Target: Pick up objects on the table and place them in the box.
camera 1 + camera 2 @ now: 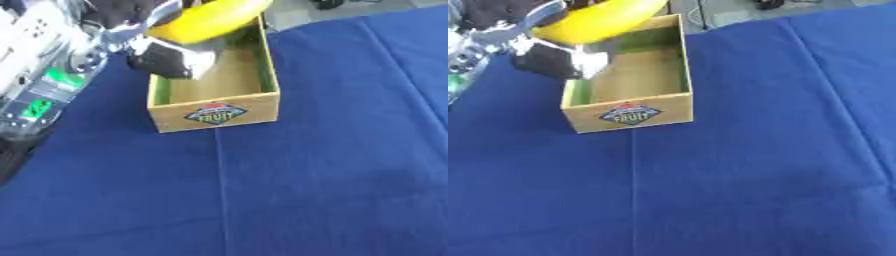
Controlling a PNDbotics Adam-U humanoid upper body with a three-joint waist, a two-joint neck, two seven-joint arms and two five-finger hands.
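Note:
A yellow banana (pixel 213 20) hangs above the far end of the wooden fruit box (pixel 215 114), held by my left hand (pixel 166 56), whose fingers curl round it from below and from the left. The box stands open on the blue cloth, its near wall carrying a "FRUIT" label; the part of its floor that shows is bare. My left arm (pixel 44 75) comes in from the upper left, silver and black with green lights. My right hand shows in neither view.
A blue cloth (pixel 332 165) covers the table, with a crease running toward me from the box. Grey floor and a dark object (pixel 767 4) lie beyond the table's far edge.

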